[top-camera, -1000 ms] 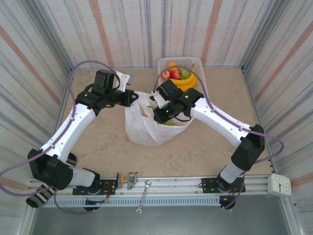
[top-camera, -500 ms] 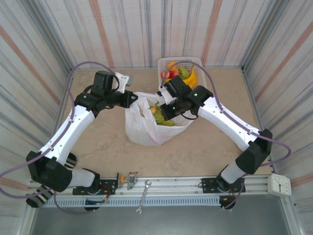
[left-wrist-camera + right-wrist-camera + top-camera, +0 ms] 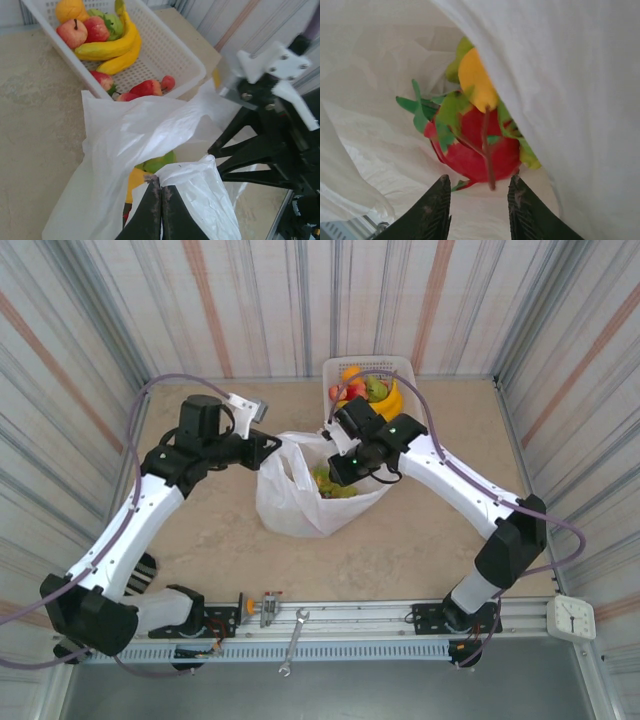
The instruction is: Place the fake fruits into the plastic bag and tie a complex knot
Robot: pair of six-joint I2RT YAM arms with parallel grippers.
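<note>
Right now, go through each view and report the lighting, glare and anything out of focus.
Top external: even, diffuse light, sharp, faint shadows beside the plastic bag. Left wrist: the basket is crisp, the bag's white film nearly blown out. Right wrist: light filters through the bag, the dragon fruit looks soft, the right hand dark at the bottom edge.

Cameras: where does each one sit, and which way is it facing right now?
Top external: above and behind the arm bases, looking down at the table; both arms show, the left gripper on the plastic bag rim, the right gripper in its mouth.
Left wrist: looks across the bag's mouth toward the basket and right arm; its own shut fingers pinch the bag.
Right wrist: inside the bag, facing the dragon fruit; its own fingers stand apart.
Shared: top external and left wrist both show bag, basket and right arm.
</note>
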